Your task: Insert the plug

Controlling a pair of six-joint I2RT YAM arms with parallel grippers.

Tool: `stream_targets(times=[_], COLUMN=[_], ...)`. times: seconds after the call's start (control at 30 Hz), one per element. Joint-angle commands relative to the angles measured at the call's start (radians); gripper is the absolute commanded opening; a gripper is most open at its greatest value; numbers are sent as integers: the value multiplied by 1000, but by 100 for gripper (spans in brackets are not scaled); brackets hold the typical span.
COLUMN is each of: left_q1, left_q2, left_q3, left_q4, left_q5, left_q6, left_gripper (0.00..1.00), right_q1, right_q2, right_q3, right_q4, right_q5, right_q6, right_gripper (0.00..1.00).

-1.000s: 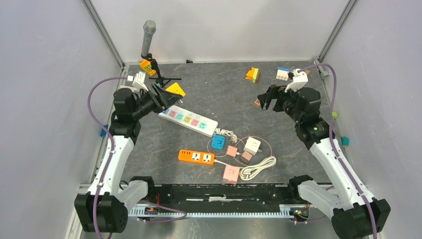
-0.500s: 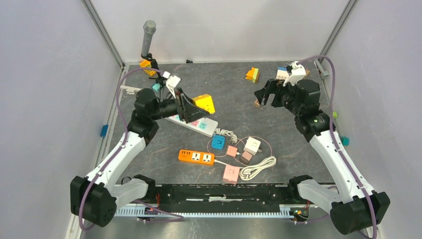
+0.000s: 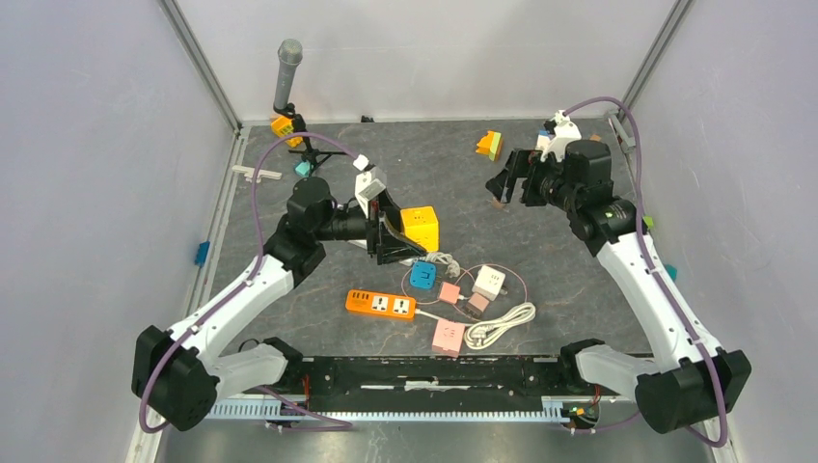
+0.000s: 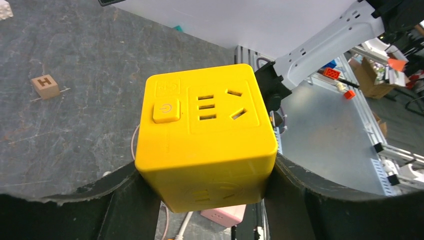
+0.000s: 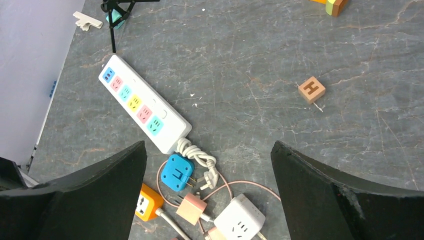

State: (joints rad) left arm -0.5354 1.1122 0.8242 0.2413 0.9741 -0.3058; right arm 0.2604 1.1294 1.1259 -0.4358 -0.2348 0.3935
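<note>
Yellow socket cube (image 4: 207,125) pinched low by left tool (image 4: 207,195), aloft; right tool (image 3: 504,183) spread, empty; plug (image 5: 209,177) loose on surface (image 5: 250,60) beside blue adapter (image 5: 177,172); may pivot or slip once pushed against.

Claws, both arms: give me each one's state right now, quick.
Left claw: closed on the yellow socket cube.
Right claw: open, holding nothing.
</note>
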Motion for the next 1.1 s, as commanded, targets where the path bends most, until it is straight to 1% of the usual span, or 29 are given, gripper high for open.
stream_targets(times=[0.0,0.07,0.2,0.27,0.33,0.37,0.47,0.67,0.83,1.07], left_q1=[-5,-5,-5,-5,-5,-5,-5,-4,-4,-4], left_q2=[-12,-24,-59,-76,-88,-94,-112,-131,-139,-146], left_q3=[86,91,72,62,52,50,40,28,24,23], left_q4=[-161,-201,-213,-227,-234,-268,-298,-337,-370,-414], left_q5=[-31,-41,-90,-124,-157,-169,-200,-228,-254,-287], left_q6=[245,291,305,340,348,352,369,383,387,401], left_gripper=[2,2,2,2,2,2,2,2,2,2], right_q1=[3,3,10,22,44,58,100,212,275,292], right_q2=[20,38,82,105,123,134,161,225,256,268], right_q3=[77,104,175,206,230,241,266,321,335,349], right_q4=[-24,-42,-86,-102,-115,-120,-124,-118,-106,-90], right_q5=[-13,-16,-33,-44,-43,-43,-43,-43,-45,-62], right_q6=[47,48,45,44,44,47,69,112,135,137], right_gripper=[98,98,98,98,98,98,98,98,98,98])
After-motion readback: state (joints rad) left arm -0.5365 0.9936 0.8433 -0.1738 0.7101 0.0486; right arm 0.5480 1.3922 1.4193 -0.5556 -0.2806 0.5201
